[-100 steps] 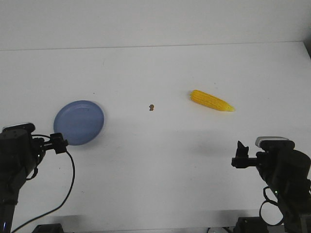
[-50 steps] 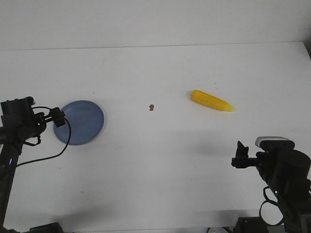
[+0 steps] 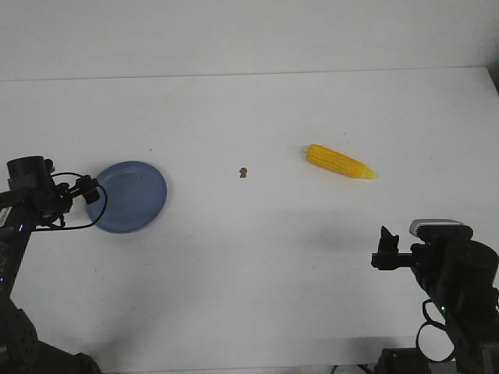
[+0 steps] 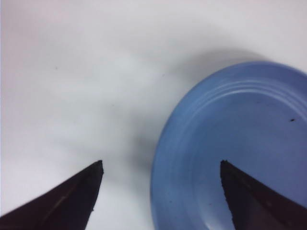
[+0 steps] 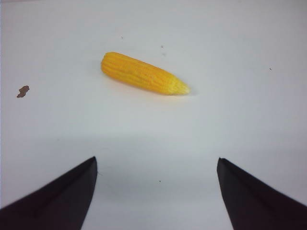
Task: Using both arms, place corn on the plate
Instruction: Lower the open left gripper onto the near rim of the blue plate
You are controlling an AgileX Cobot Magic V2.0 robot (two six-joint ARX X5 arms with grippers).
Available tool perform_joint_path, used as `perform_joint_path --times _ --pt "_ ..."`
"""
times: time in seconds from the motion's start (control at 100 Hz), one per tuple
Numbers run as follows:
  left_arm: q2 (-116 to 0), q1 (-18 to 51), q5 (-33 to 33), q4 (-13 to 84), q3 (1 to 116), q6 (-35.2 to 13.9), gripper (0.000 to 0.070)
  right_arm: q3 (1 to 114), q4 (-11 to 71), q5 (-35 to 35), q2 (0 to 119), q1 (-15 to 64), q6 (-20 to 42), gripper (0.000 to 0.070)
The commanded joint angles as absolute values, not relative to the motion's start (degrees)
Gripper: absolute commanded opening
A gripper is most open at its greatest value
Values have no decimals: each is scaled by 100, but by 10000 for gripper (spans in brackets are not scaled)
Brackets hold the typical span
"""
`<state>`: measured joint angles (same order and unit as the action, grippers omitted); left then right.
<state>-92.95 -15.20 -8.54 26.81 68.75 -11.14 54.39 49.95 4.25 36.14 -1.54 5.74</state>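
left tool shifted at plate edge, both tools wide, plate cropped

Corn lying on white table, brown speck nearby; fingers spread apart, empty.

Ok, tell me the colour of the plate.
The plate is plain periwinkle blue with no pattern, seen best in the left wrist view.
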Motion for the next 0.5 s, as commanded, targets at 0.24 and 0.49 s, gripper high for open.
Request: perform_joint_path --times 0.24,0.49 --pt "-9874 -1546 -908 2534 7013 -1149 505 5522 4934 403 3642 -152 510 527" --pt "-10042 -1546 -906 2473 7013 -1144 505 5522 4934 403 3642 -152 510 527"
